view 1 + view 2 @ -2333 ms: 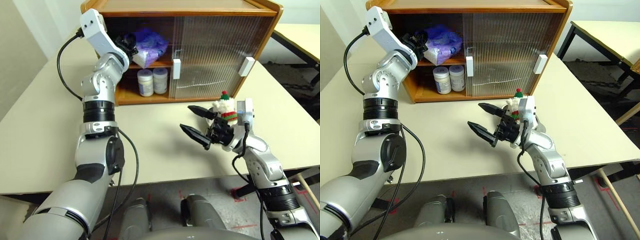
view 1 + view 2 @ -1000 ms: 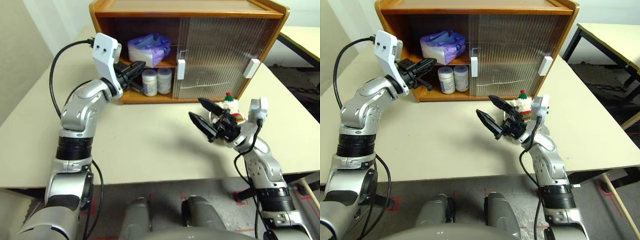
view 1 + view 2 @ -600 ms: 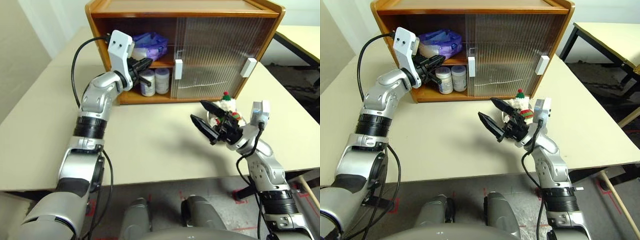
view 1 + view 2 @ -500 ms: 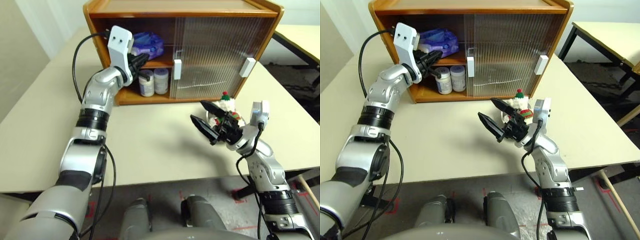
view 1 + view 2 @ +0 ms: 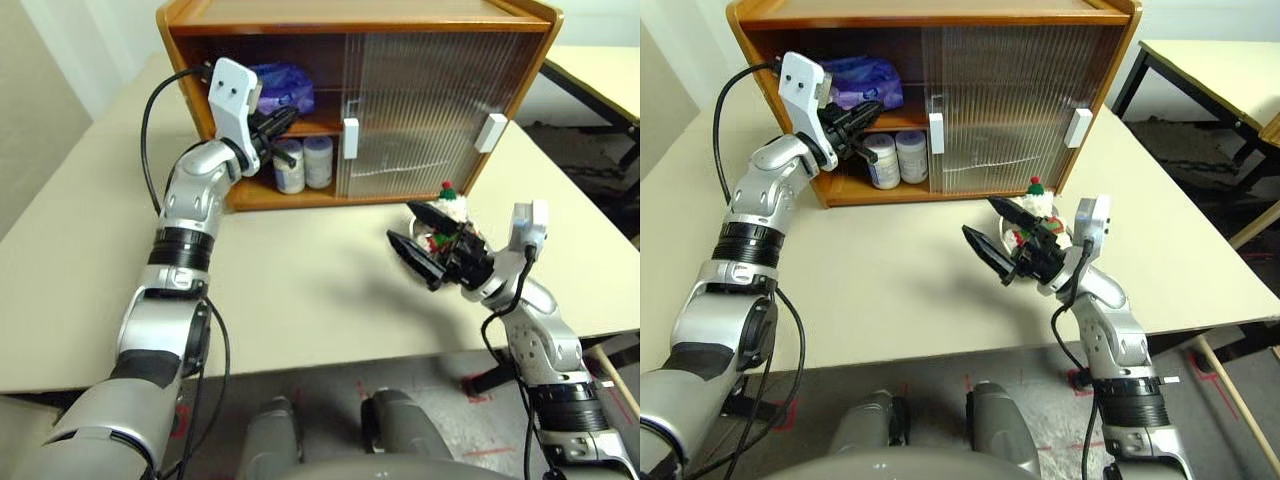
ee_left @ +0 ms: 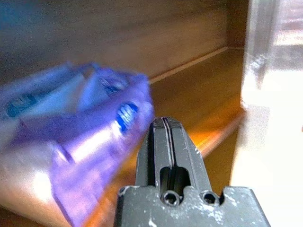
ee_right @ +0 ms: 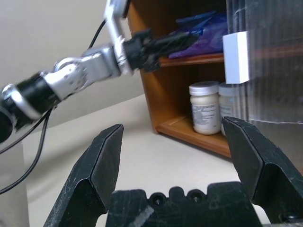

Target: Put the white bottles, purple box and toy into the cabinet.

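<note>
The left eye view puts the task well past its midpoint. At the left, the cabinet (image 5: 360, 25) stands at the back of the worktop (image 5: 300, 290) with its left bay uncovered, both ribbed doors lying across the right side. The purple box (image 5: 283, 88) lies on the inner shelf, and the two white bottles (image 5: 303, 163) stand side by side on the cabinet floor beneath it, so three of the four items look stowed.

The left end effector (image 5: 277, 122) reaches into that open bay at shelf height, its fingers pressed shut on nothing. In the left wrist view the purple box (image 6: 80, 137) lies just beside the closed fingertips; whether they touch it cannot be told. The white bottles stand just below and beyond this end effector.

Further right, the toy (image 5: 446, 211) sits out on the worktop, in front of the closed right-hand door and outside the cabinet. It is judged to be the one item left to stow. The right end effector (image 5: 418, 238) hangs with its jaws spread wide and empty, just in front of the toy, which lies close behind the upper finger. The jaws point towards the open bay rather than at the toy.
</note>
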Robot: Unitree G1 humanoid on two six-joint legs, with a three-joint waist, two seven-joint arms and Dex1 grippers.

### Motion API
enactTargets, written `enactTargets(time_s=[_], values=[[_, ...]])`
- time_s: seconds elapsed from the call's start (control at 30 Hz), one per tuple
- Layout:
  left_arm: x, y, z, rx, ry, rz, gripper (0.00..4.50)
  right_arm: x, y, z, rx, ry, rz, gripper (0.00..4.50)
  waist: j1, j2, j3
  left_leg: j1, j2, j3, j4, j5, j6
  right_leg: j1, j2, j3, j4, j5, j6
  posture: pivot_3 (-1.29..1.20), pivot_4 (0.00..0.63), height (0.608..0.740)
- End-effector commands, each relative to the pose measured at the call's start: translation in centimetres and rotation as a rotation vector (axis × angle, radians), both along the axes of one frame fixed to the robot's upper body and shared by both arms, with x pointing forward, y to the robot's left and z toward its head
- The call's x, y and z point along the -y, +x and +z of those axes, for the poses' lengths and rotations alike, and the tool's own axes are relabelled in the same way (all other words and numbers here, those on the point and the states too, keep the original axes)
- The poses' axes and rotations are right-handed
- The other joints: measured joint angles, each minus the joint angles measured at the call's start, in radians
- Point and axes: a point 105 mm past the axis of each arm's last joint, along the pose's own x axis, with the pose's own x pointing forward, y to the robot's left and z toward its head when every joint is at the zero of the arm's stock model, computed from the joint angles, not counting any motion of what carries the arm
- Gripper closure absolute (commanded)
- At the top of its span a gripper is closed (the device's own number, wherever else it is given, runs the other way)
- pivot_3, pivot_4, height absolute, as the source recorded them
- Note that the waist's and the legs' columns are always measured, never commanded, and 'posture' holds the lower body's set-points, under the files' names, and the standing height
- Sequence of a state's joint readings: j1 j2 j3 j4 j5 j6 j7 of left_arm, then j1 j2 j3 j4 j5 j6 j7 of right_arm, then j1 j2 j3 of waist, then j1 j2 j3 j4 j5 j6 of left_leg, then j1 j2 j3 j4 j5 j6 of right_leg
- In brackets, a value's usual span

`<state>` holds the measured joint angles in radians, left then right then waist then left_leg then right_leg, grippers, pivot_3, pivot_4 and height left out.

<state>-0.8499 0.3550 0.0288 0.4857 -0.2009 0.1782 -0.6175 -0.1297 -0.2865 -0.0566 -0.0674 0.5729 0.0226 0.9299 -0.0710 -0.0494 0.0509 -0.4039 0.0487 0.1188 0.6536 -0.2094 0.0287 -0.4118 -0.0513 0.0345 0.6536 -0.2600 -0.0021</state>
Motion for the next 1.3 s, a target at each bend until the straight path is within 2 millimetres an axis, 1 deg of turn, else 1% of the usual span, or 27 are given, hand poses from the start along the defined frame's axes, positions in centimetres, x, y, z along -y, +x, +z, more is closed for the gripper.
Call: enactTargets(time_s=[0.03, 0.13, 0.33, 0.47, 0.63, 0.77, 0.97, 1.17, 1.3], values=[[0.1, -1.2, -0.1, -0.005, -0.021, -0.052, 4.48, 0.9, 0.1, 0.3, 0.0, -0.001, -0.014, 0.0, 0.001, 0.0, 0.0, 0.0, 0.0, 0.0, 0.0, 0.0, 0.0, 0.0, 0.0, 0.0, 0.0, 0.0, 0.0, -0.06, 0.0, 0.74], [0.5, -1.6, -0.2, 0.002, -0.013, -0.078, 4.48, 1.3, 0.2, 0.2, -0.005, -0.005, -0.02, 0.0, 0.004, 0.0, 0.0, 0.0, 0.0, 0.0, 0.001, 0.0, 0.0, 0.0, 0.0, 0.0, 0.0, 0.0, 0.001, -0.06, 0.0, 0.74], [3.3, -3.4, 0.8, 0.076, 0.024, -0.251, 4.48, 1.7, 0.1, 0.2, -0.009, -0.01, -0.025, 0.0, 0.002, 0.0, 0.0, 0.0, -0.001, 0.0, 0.003, 0.0, 0.0, 0.002, 0.0, 0.0, 0.0, 0.0, 0.002, -0.08, 0.0, 0.74], [5.0, -3.7, 0.5, 0.073, 0.035, -0.305, 4.48, 1.9, 0.1, 0.2, -0.012, -0.015, -0.021, 0.0, 0.002, 0.0, 0.0, 0.001, 0.0, 0.0, 0.003, 0.0, 0.0, 0.002, 0.0, 0.0, 0.0, 0.0, 0.002, -0.07, 0.0, 0.74], [7.2, -3.2, -0.4, 0.04, 0.05, -0.312, 4.48, 2.2, 0.3, 0.3, -0.011, -0.023, -0.027, 0.0, 0.004, 0.0, 0.0, 0.0, -0.001, 0.0, 0.003, 0.0, 0.001, 0.002, 0.0, 0.0, 0.0, 0.0, 0.003, -0.05, 0.0, 0.74], [8.2, -2.4, -1.6, 0.004, 0.064, -0.272, 4.48, 2.0, 0.0, -0.2, -0.028, -0.021, -0.009, 0.0, 0.004, 0.0, 0.0, 0.001, -0.001, -0.001, 0.003, 0.001, 0.001, 0.002, 0.0, 0.001, 0.0, 0.0, 0.003, -0.04, 0.0, 0.74], [9.9, -1.8, -1.4, -0.01, 0.039, -0.274, 4.48, 1.6, 0.0, -0.1, -0.033, -0.017, 0.002, 0.0, 0.008, 0.0, 0.0, 0.0, -0.001, -0.001, 0.003, 0.001, 0.002, 0.002, 0.001, 0.001, 0.0, 0.001, 0.004, -0.03, 0.0, 0.74], [11.7, -1.3, -1.9, -0.023, 0.077, -0.286, 4.48, 1.6, -0.2, -0.1, -0.033, -0.019, 0.003, 0.0, 0.006, 0.0, 0.0, 0.0, -0.001, -0.001, 0.003, 0.001, 0.002, 0.002, 0.0, 0.001, -0.001, 0.001, 0.004, -0.05, 0.0, 0.74], [12.2, -0.9, -2.1, -0.029, 0.11, -0.263, 4.48, 1.7, -0.3, -0.2, -0.033, -0.018, 0.0, 0.0, 0.006, 0.0, 0.0, 0.0, -0.001, -0.002, 0.003, 0.001, 0.002, 0.002, 0.001, 0.001, -0.001, 0.0, 0.004, -0.06, 0.0, 0.74]])
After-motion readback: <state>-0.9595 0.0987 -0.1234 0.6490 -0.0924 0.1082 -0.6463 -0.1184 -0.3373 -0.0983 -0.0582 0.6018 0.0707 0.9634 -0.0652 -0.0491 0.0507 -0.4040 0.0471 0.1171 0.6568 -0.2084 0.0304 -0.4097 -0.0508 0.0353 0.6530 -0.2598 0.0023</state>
